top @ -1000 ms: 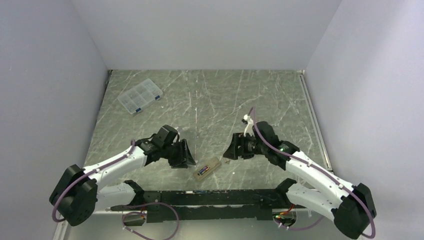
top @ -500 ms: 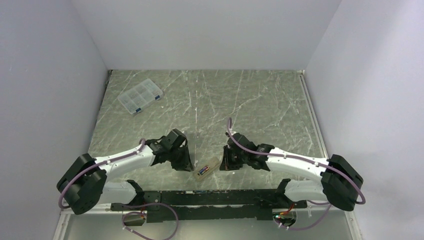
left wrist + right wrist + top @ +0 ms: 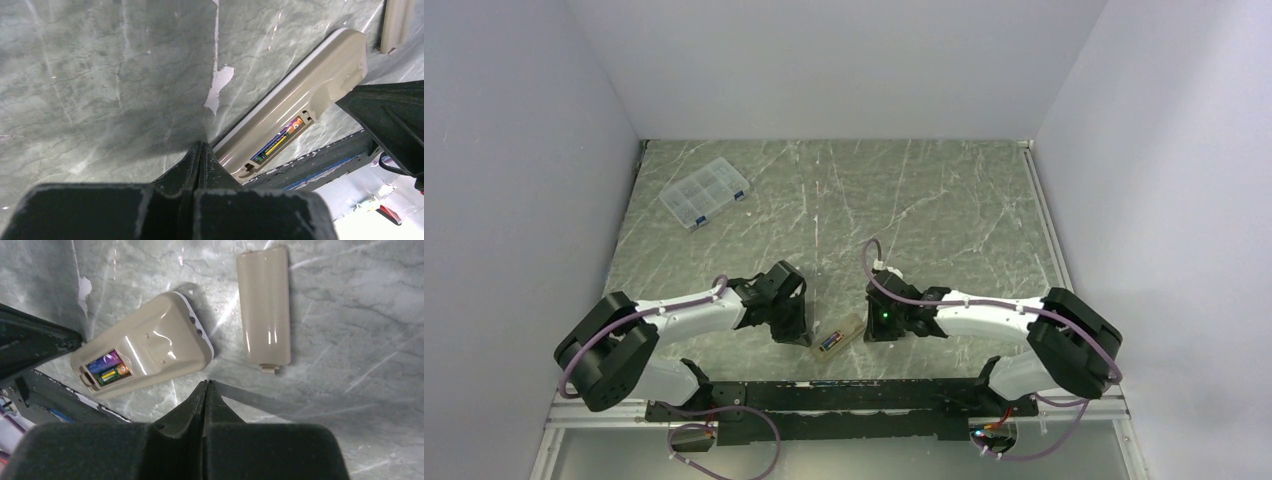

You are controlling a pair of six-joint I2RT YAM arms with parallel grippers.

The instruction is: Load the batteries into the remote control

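On the counter (image 3: 924, 200), left gripper (image 3: 200, 146) and right gripper (image 3: 206, 384) both closed tight, empty, flanking the remote control (image 3: 145, 352) lying back-up by the near edge; loose cover (image 3: 263, 307) beside it, batteries (image 3: 107, 370) seated in its bay

Light: soft, even, from above.
Glare: sheen on the remote control (image 3: 155, 347).
Shadows: faint, soft-edged.
Focus: nearest foreground blurred in both wrist views.

Clear box (image 3: 705, 193) (far left), beige cover (image 3: 263, 307)
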